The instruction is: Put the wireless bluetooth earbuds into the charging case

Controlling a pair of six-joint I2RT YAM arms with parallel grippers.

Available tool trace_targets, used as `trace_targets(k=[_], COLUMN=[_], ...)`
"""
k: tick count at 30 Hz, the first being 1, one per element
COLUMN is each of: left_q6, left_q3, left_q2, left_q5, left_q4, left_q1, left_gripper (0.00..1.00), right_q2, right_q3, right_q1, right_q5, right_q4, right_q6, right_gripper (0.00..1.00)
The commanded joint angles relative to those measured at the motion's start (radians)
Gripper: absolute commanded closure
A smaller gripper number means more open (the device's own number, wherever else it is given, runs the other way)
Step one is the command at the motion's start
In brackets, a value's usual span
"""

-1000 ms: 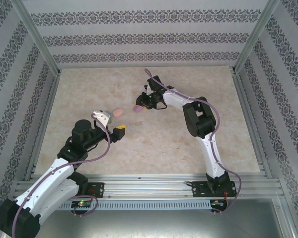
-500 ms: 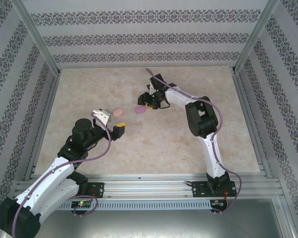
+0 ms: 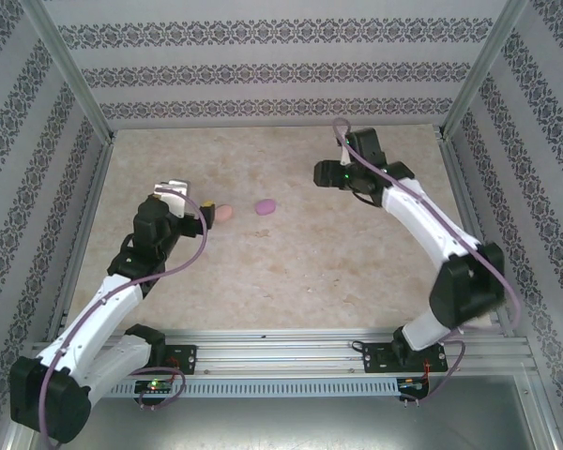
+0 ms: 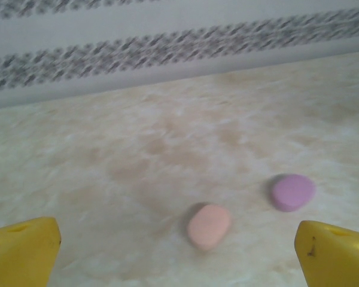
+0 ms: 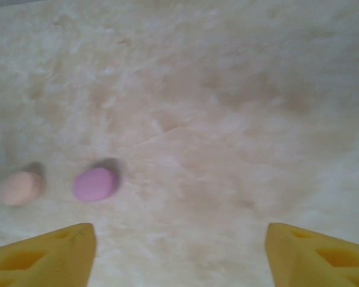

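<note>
Looking down from the top camera, I see the pink case (image 3: 223,213) and the purple case (image 3: 266,205) lying on the table (image 3: 291,272), near each other but apart, toward the far middle; the pink one is on the left, the purple one on the right and slightly farther back; both read as smooth ovals, and I cannot tell from this blur whether their lids are shut; my left gripper (image 3: 204,203) sits just beside the pink case, on its left; on the left wrist feed the gripper (image 4: 178,254) has its yellow fingers (image 4: 21,251) spread wide with nothing held, and the pink case (image 4: 209,226) lies just ahead of the gap, with the purple case (image 4: 293,192) beyond it to the right; my right gripper (image 3: 325,174) is well apart from the purple case, to its right and farther back; on the right wrist feed that gripper (image 5: 179,257) is also spread wide and holds nothing, its fingers (image 5: 42,257) framing bare table, while the purple case (image 5: 95,183) and pink case (image 5: 21,188) lie off to the left.
</note>
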Motion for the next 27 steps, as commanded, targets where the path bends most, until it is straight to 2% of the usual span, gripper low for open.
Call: trace_targets(k=[1,4,8,12,15,19,21,27], left_q6=[-0.015,0.008,0.027,0.003,-0.024,0.004,-0.006,0.028], left_q3=[-0.060,-0.149,-0.251,-0.310,-0.362,-0.381,-0.400,-0.439], left_q2=[0.021,0.046,0.101,0.200,0.310,0.417,0.490,0.729], left_q5=[-0.076,-0.106,-0.120,-0.101,-0.065,-0.012,-0.007,0.076], left_q4=[0.081,0.218,0.386,0.531,0.740,0.947,1.073,1.401], left_q1=[0.071,0.123,0.171,0.198,0.216,0.221,0.224,0.226], left_gripper=[0.00,0.00,0.00,0.00,0.00,0.00,0.00,0.00], right_q2=[-0.116,-0.226,-0.387,-0.470,-0.434,-0.344,-0.318,-0.217], right_q3=[-0.175,-0.367,-0.663,-0.912,-0.951,-1.010,-0.998,-0.976], right_q1=[-0.027,-0.092,-0.168,-0.269,-0.321,-0.322,-0.322,-0.323], right_q5=[0.217,0.235,0.296,0.224,0.159,0.096,0.074,0.064], right_q4=[0.078,0.233,0.571,0.887,0.932,1.092,1.117,1.250], right_q6=[-0.131,-0.200,-0.236,-0.214,-0.187,-0.216,-0.237,-0.273], right_gripper=[0.15,0.02,0.02,0.02,0.02,0.02,0.02,0.02])
